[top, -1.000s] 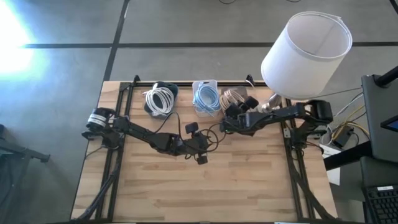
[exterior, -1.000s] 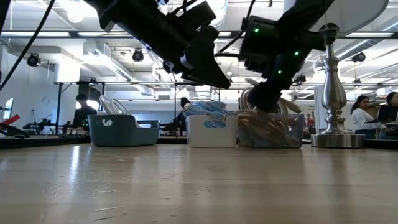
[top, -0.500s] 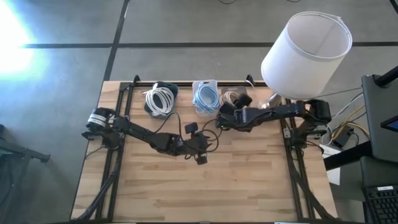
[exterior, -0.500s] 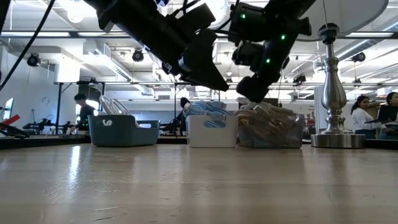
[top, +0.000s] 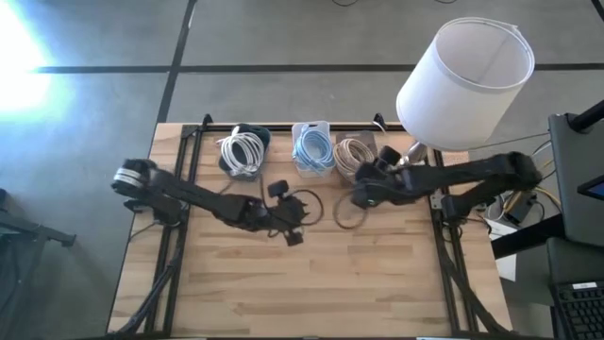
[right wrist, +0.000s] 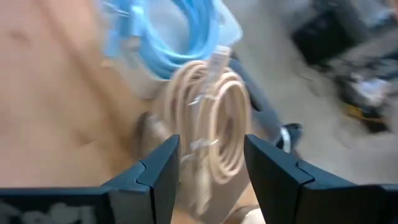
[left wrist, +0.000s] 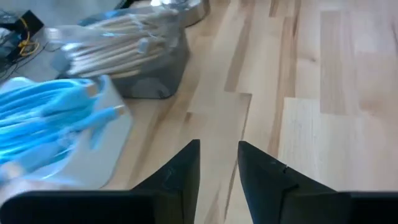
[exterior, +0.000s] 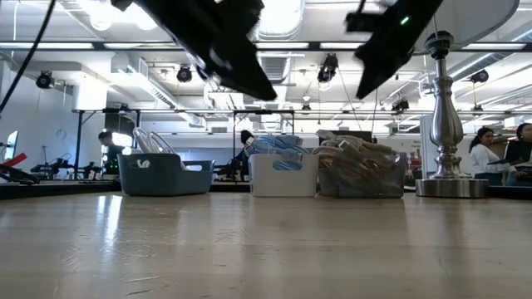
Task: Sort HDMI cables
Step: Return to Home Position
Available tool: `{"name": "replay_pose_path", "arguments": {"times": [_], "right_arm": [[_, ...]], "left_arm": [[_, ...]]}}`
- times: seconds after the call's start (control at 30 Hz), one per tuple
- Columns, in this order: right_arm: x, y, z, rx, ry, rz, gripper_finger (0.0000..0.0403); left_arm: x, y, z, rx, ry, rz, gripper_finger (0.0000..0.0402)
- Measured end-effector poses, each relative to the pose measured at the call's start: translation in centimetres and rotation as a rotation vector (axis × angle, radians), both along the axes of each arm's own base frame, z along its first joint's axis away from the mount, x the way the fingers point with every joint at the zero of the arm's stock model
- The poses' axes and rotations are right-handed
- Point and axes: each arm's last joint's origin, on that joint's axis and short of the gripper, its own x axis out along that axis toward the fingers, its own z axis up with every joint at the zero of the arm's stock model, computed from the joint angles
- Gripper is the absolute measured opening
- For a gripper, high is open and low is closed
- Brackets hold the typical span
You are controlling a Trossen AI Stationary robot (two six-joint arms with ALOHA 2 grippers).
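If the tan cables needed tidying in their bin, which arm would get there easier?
Probably the right. Its open right gripper hovers just in front of the tan cables, and its wrist view looks straight at them. The left gripper, also open, sits farther off, nearer mid-table.

Left arm: stretched from its base at the left edge, running rightward and slightly nearer, long and almost straight.
Left gripper: hung left of centre, aimed right and toward the far side; its fingers stood a narrow gap apart with nothing between them.
Right arm: ran leftward from its base at the right edge, nearly level.
Right gripper: hung right of centre, farther back than the left one, fingers partly open and empty.
Height: both grippers were held raised, high in the low view.
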Motion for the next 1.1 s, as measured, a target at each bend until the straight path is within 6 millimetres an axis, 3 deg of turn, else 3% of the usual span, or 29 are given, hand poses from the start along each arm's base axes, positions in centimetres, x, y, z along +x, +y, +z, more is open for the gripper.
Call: {"name": "replay_pose_path", "arguments": {"times": [0.2,0.43,0.53,0.7,0.8,1.1], "right_arm": [[-5.0,2.5,2.0,0.054,-0.137,0.150,0.0164],[-10.1,3.3,0.6,0.195,-0.335,0.324,0.0153],[-11.0,3.4,-0.4,0.249,-0.462,0.481,0.0148],[-12.0,4.0,-1.8,0.264,-0.681,0.908,0.0141],[-12.9,4.2,-2.5,0.244,-0.787,1.105,0.0137],[-15.2,3.3,-4.3,0.244,-0.925,1.085,0.0133]], "left_arm": [[-5.0,0.8,4.9,-0.006,-0.024,0.031,0.0108],[-12.5,2.7,7.6,0.027,-0.196,0.145,0.0108],[-14.8,3.1,6.3,-0.017,-0.264,0.103,0.0104],[-17.3,3.3,2.8,-0.071,-0.409,-0.080,0.0099],[-18.7,3.6,0.8,-0.063,-0.499,-0.087,0.0099],[-22.1,4.8,-2.1,-0.032,-0.648,-0.039,0.0092]]}}
